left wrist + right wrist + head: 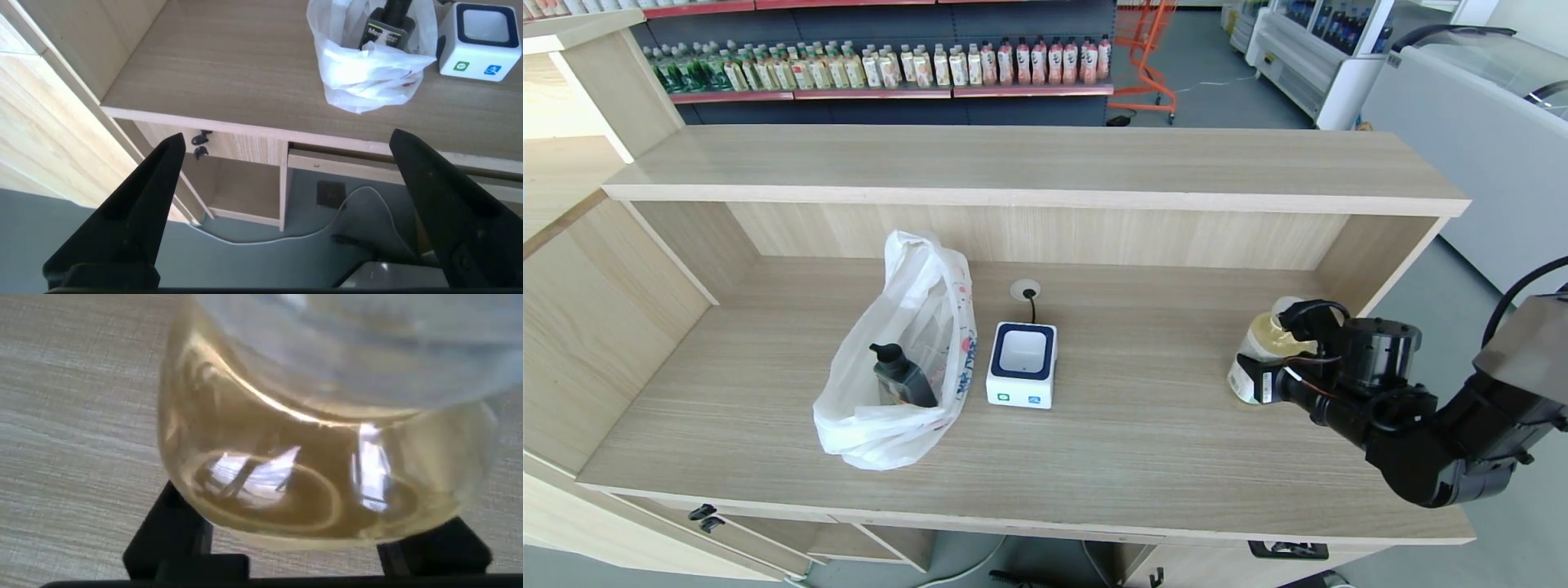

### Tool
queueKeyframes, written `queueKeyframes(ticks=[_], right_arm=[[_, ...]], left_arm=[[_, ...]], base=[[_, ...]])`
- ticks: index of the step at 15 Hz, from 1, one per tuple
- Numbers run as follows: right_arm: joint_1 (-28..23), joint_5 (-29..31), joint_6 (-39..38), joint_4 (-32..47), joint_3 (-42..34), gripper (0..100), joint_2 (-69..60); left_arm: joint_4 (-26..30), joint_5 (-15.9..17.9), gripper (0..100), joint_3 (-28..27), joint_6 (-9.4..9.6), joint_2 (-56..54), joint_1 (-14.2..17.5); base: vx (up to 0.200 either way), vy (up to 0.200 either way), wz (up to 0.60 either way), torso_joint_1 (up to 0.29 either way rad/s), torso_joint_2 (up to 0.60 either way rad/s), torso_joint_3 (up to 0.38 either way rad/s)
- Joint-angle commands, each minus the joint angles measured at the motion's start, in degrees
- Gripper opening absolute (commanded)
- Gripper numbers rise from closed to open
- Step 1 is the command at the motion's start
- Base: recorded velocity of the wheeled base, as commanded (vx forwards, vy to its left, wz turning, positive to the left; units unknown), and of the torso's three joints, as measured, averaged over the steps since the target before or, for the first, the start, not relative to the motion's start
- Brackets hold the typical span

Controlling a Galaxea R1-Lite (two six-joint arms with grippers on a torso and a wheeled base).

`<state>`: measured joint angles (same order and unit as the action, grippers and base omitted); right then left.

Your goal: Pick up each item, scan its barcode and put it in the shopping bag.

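— Starting with the arms: how does each one sit?

— The right arm lies low over the right end of the counter (1135, 425), bent at the elbow, with the wrist pointing in toward the middle. The right gripper (1286, 351) is at the pale bottle (1258, 343), which holds yellowish liquid.

— Is it grasping that bottle?

— It looks so. In the right wrist view the pale bottle (327, 457) sits between the two black fingers of the right gripper (306, 547), which lie against its sides. The bottle leans a little. I cannot tell whether its base touches the wood.

— And the left arm?

— The left gripper (286, 143) hangs off the counter, out in front of its near edge (229, 114) and higher than the top. Its two fingers are spread wide with nothing between them.

— Now the count.

— Two bottles. One is the pale bottle, near the right end and well apart from the rest. The other is a dark bottle (903, 380) with a pump top, standing inside the shopping bag (915, 302). From the left wrist, the dark bottle (388, 28) shows through the bag's open mouth (368, 73).

— How many bags and scanners?

— One white plastic shopping bag, left of centre. One scanner (1022, 363), a white box with a dark-framed window, stands just beside the bag on its right. The scanner (478, 37) has a cable running to a hole in the counter behind it.
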<state>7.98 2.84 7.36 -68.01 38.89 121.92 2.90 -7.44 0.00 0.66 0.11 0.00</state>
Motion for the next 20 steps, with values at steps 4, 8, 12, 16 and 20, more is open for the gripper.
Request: queueKeyframes(ticks=[4, 8, 12, 16, 20], right_arm=[[1.51, 0.15, 0.72, -3.53, -0.57, 0, 1.22], [1.95, -0.2, 2.66, -5.73, -0.83, 0, -0.89], [0.63, -20.86, -9.65, 17.83, -1.97, 0, -24.97], [7.57, -39.05, -20.37, 34.09, -2.41, 0, -38.16], [19.96, -39.05, -20.81, 35.23, -2.41, 0, -37.63]], left_arm=[[0.0, -0.03, 100, 0.0, 0.04, -0.02, 0.0], [0.0, -0.03, 100, 0.0, 0.04, -0.02, 0.0], [0.0, -0.03, 100, 0.0, 0.04, -0.02, 0.0], [0.0, -0.03, 100, 0.0, 0.04, -0.02, 0.0], [0.0, -0.03, 100, 0.0, -0.04, -0.02, 0.0]], base=[[0.0, 0.0, 0.0, 0.0, 0.0, 0.0], [0.0, 0.0, 0.0, 0.0, 0.0, 0.0], [0.0, 0.0, 0.0, 0.0, 0.0, 0.0], [0.0, 0.0, 0.0, 0.0, 0.0, 0.0], [0.0, 0.0, 0.0, 0.0, 0.0, 0.0]])
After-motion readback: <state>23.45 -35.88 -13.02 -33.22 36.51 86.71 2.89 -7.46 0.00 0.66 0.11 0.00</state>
